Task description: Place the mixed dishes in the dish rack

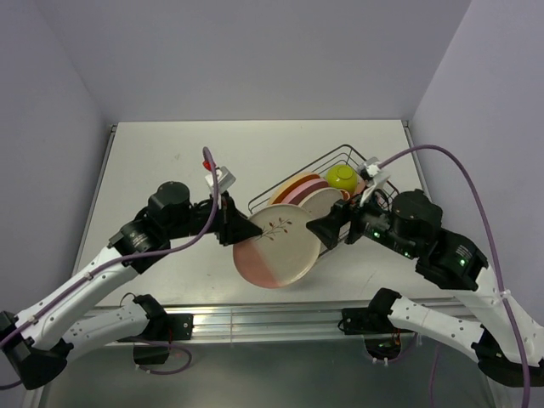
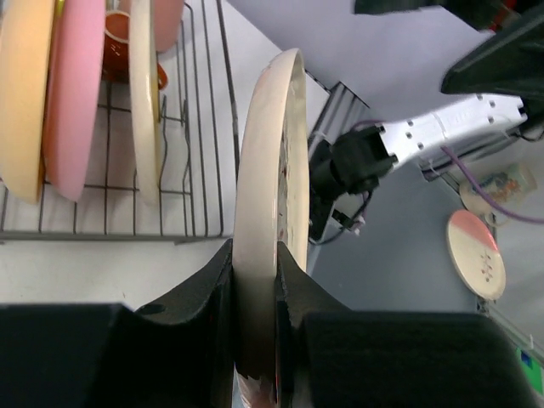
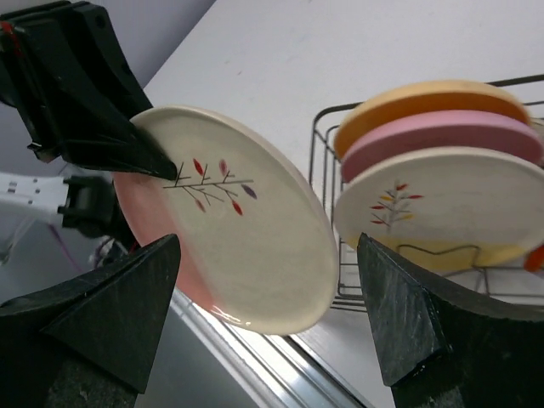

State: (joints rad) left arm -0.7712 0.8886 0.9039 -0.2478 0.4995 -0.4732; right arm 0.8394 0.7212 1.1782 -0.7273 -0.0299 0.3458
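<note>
While left gripper (image 1: 242, 231) clamps twig-patterned plate (image 1: 276, 246) by rim, on edge, just near-left of dish rack (image 1: 330, 154), right gripper (image 1: 318, 228) jaws stand wide apart, clear of plate. Advice: align edge with free slot beside cream plate (image 1: 325, 201), lower slowly, avoid clipping wire.

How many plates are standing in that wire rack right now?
3, side by side in the dish rack: orange plate at one end, pink plate in the middle, cream twig-patterned plate at the other. None seems hidden.
</note>
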